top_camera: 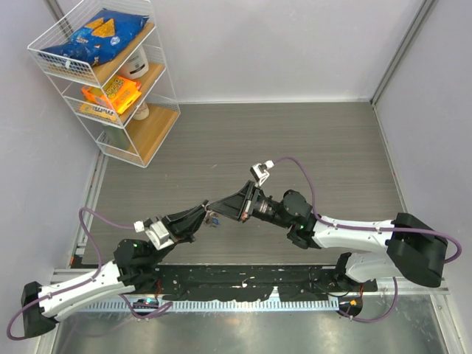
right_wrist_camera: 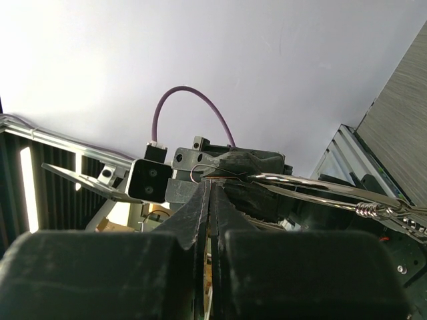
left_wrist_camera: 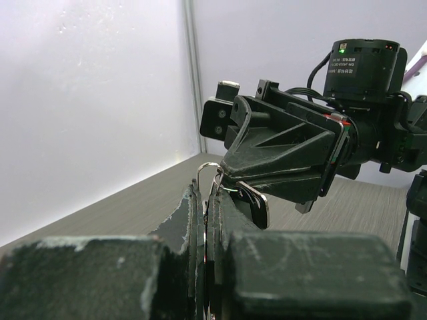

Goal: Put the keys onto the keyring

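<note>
Where the two arms meet mid-table, one wire rack (top_camera: 70, 68) stands at 10 o'clock, holding one blue chip bag (top_camera: 96, 31) and orange snack packs (top_camera: 110, 94). Left gripper (left_wrist_camera: 205, 197) pinches the one keyring (left_wrist_camera: 209, 167). Right gripper (left_wrist_camera: 228, 175) is pressed together at it, with the keys (left_wrist_camera: 257, 202) dangling below, count unclear. Grey wood-grain table (top_camera: 295, 147), white walls (top_camera: 295, 44).
</note>
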You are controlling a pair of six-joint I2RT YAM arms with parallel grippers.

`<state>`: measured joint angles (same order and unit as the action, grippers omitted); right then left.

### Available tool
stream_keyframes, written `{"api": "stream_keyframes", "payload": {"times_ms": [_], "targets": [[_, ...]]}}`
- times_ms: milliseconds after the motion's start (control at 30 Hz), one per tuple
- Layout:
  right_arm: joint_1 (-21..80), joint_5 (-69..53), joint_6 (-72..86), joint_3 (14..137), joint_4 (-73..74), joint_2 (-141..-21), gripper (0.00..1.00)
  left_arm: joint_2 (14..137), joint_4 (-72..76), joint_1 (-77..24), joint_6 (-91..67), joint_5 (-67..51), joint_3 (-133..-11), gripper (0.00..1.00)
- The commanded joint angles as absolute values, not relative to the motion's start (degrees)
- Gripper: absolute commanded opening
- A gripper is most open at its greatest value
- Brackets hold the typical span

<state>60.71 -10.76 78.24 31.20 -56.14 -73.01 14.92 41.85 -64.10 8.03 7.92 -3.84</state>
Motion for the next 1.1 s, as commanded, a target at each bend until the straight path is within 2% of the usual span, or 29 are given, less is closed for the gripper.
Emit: {"api": "stream_keyframes", "payload": {"times_ms": [0,1067], "targets": [[61.17,-8.79,78.22,30.94,-55.46,-73.39,0.06,14.94,49.57,-64.34,8.61,5.97,-3.96,0.0],[61.61,-6.24,80.95,29.88,-56.16,-73.92,0.06,14.15,50.63,-64.34,10.02,5.27,-3.34,0.0]]}}
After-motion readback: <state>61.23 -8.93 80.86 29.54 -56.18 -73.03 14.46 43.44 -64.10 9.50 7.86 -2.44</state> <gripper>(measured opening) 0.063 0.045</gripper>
